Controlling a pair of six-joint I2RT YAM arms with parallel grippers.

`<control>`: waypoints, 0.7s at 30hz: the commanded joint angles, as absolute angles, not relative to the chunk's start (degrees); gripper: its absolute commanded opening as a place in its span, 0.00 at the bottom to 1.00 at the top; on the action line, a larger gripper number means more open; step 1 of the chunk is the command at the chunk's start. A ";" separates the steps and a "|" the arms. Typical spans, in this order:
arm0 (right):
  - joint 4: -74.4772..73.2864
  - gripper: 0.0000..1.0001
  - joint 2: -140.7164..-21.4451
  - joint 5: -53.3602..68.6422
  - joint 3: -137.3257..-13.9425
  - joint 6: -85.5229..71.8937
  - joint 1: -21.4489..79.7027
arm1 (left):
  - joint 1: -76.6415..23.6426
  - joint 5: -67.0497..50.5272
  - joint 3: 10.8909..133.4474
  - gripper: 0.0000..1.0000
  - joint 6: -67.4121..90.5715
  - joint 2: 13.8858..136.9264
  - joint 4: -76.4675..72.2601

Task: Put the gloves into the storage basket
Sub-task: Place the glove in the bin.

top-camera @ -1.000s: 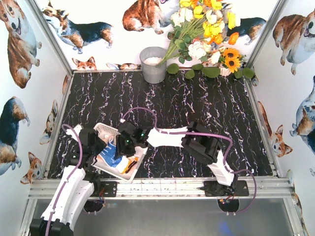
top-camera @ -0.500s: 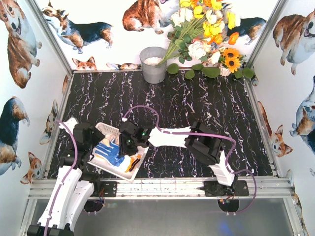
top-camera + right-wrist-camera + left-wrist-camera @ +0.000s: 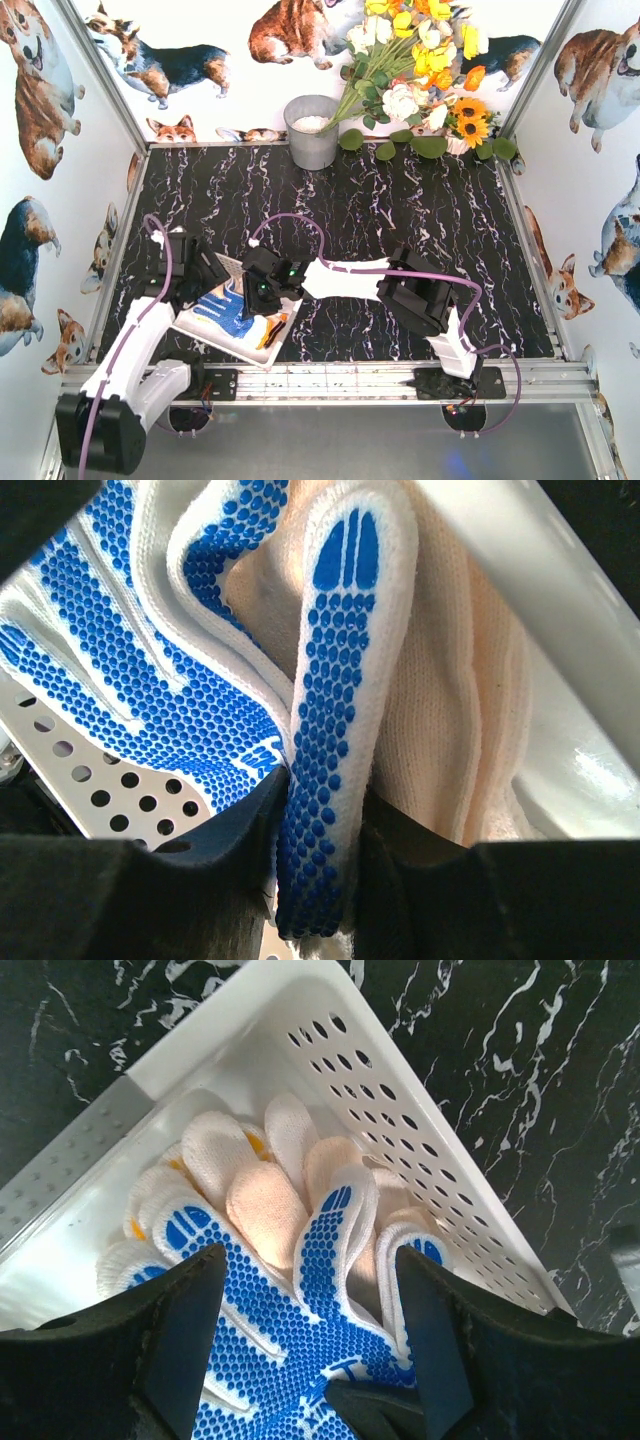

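The white storage basket (image 3: 190,326) sits at the near left of the table, with its slotted wall (image 3: 400,1090) close in the left wrist view. Inside it lie cream gloves (image 3: 260,1200) and, on top of them, a blue-dotted glove (image 3: 228,312) (image 3: 250,1330). My left gripper (image 3: 214,286) (image 3: 310,1260) hangs open just over that glove, its fingers wide apart on either side of it. My right gripper (image 3: 262,300) (image 3: 320,810) is over the basket's right side, shut on one finger of the blue-dotted glove (image 3: 335,680). A cream glove (image 3: 450,700) lies beside it.
A grey metal bucket (image 3: 312,130) stands at the back edge with a bunch of flowers (image 3: 420,70) to its right. Purple cables loop over both arms. The basket's perforated wall (image 3: 90,770) is right below my right fingers.
My left gripper has opened and its arm has moved slightly right and back over the basket's far left corner. The right gripper has stayed shut on the blue-dotted glove, shifting slightly right.
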State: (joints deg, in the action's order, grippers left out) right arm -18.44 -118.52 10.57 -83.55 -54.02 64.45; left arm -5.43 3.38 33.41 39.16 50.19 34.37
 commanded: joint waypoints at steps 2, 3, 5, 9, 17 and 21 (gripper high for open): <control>-18.19 0.29 -115.84 8.45 -82.97 -53.26 64.57 | -4.99 0.02 33.12 0.59 35.38 55.08 32.14; -18.19 0.29 -115.84 8.44 -82.97 -53.26 64.58 | -5.01 -0.29 33.19 0.58 35.19 55.75 32.32; -18.12 0.29 -115.99 8.49 -83.06 -53.34 64.56 | -5.41 -1.70 33.14 0.55 34.93 56.66 31.89; -17.78 0.29 -116.32 8.82 -83.14 -53.58 64.57 | -7.33 -1.40 33.13 0.53 35.12 58.13 32.33; -17.31 0.29 -116.17 8.62 -82.37 -53.91 64.61 | -9.45 0.77 33.94 0.43 35.17 62.12 33.30; -17.11 0.29 -116.31 8.53 -82.27 -54.18 64.75 | -11.48 7.34 35.00 0.40 35.68 62.91 34.80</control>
